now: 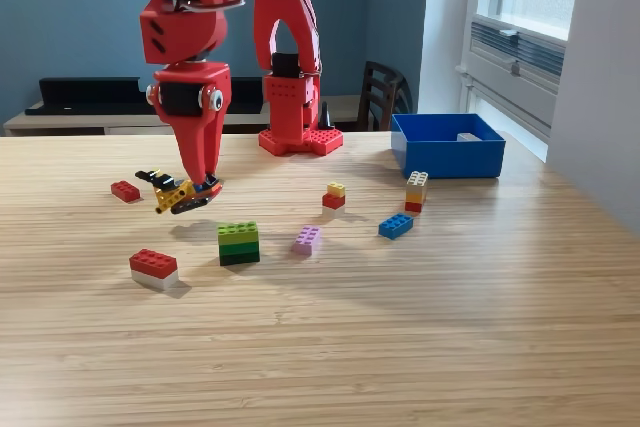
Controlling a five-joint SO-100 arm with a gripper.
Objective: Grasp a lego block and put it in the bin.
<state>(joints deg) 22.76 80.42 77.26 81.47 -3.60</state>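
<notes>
My red gripper points straight down at the exterior view's left, above the wooden table. It is shut on a yellow and black lego piece, which hangs tilted a little above the table with its shadow beneath it. The blue bin stands at the back right, far from the gripper, with a pale piece showing inside. Loose on the table lie a red brick, a red-on-white brick, a green stack, a pink brick, a yellow-on-red brick, a blue brick and a multicoloured stack.
The arm's red base is fixed at the table's back middle. A dark chair stands behind it. A window and a white wall close off the right side. Bare wood fills the front of the table.
</notes>
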